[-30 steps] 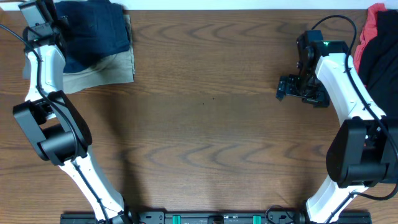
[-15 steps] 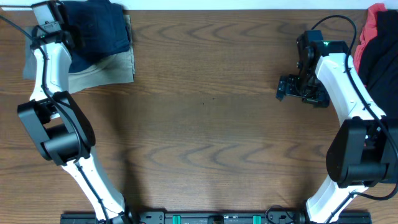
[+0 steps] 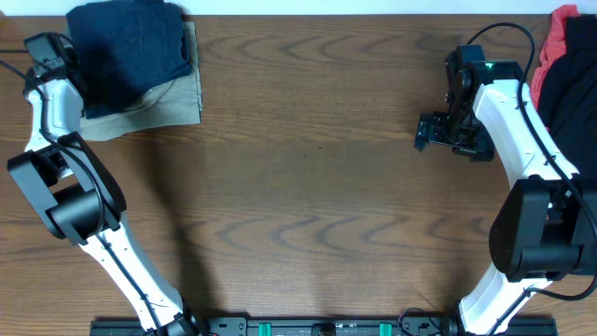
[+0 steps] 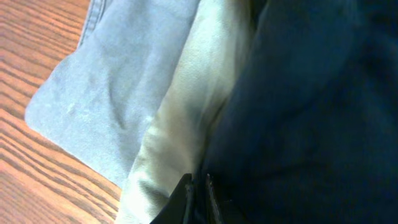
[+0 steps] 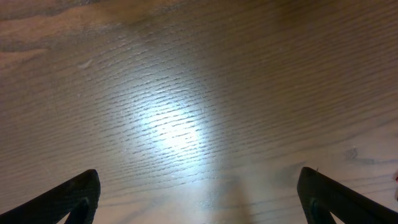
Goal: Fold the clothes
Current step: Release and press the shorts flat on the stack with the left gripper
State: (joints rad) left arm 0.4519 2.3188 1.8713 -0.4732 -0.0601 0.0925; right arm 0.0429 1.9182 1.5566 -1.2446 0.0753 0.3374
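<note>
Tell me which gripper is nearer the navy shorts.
Left. The left gripper sits at the navy shorts' edge; the right gripper is far off on the opposite side.

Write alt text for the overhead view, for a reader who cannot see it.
A navy garment lies on a khaki garment in the wooden table's far-left corner, with the left arm beside the stack. The right arm reaches over bare wood at the right, near a red garment and a black garment at the edge.
</note>
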